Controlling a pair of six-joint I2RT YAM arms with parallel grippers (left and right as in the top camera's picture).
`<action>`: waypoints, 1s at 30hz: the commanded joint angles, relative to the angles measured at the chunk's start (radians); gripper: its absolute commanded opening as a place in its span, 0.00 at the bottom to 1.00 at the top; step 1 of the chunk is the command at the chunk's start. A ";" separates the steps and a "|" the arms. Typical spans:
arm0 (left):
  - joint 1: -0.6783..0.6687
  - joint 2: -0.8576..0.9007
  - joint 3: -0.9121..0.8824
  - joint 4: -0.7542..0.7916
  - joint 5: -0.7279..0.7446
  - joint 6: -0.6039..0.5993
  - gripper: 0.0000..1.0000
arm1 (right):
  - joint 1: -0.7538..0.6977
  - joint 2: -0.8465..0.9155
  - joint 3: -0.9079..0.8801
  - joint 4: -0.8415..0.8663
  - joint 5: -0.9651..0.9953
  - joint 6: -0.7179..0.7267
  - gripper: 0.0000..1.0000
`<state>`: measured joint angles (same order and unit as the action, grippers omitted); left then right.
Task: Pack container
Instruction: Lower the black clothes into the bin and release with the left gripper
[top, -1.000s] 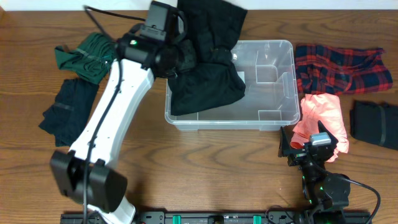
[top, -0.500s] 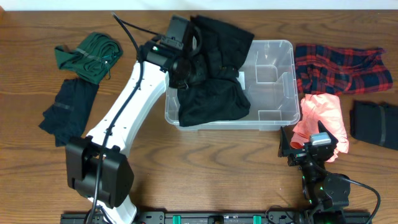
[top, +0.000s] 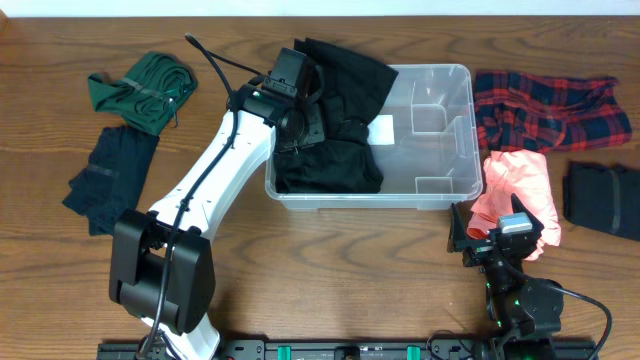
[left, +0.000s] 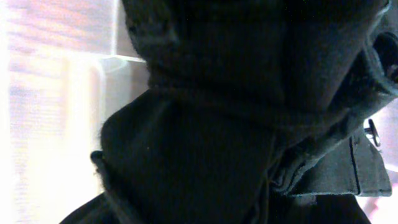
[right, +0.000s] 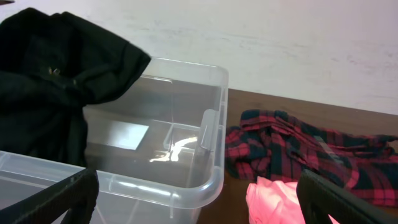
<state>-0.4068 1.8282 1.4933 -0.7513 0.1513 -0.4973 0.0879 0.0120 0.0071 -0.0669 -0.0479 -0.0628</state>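
Note:
The clear container (top: 470, 130) stands at the table's middle, its white label showing on the base. A black garment (top: 330, 150) lies bunched in its left half, with part draped over the back rim. My left gripper (top: 316, 122) is down in that fabric and shut on it. In the left wrist view black cloth (left: 217, 124) fills the frame and hides the fingers. My right gripper (top: 495, 235) rests open near the front right. Nothing lies between its dark fingertips (right: 56, 199), which face the container's near corner (right: 211, 177).
A green garment (top: 145, 88) and a dark navy one (top: 108, 180) lie left of the container. To its right are a red plaid garment (top: 545, 105), a pink garment (top: 515, 190) beside my right gripper, and a dark folded piece (top: 605, 200) at the edge.
My left arm has moved down, bringing the black garment from hanging over the container's left wall to lying bunched inside it. The right arm has not moved.

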 joint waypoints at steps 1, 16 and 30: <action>0.000 -0.018 0.000 -0.002 -0.051 0.006 0.06 | -0.009 -0.005 -0.002 -0.004 0.006 -0.006 0.99; -0.019 -0.018 0.000 -0.002 -0.053 0.007 0.06 | -0.009 -0.005 -0.002 -0.004 0.006 -0.006 0.99; -0.055 -0.007 -0.001 0.001 -0.142 0.046 0.06 | -0.009 -0.005 -0.002 -0.004 0.006 -0.006 0.99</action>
<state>-0.4610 1.8282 1.4887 -0.7532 0.0372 -0.4664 0.0879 0.0120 0.0074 -0.0669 -0.0479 -0.0628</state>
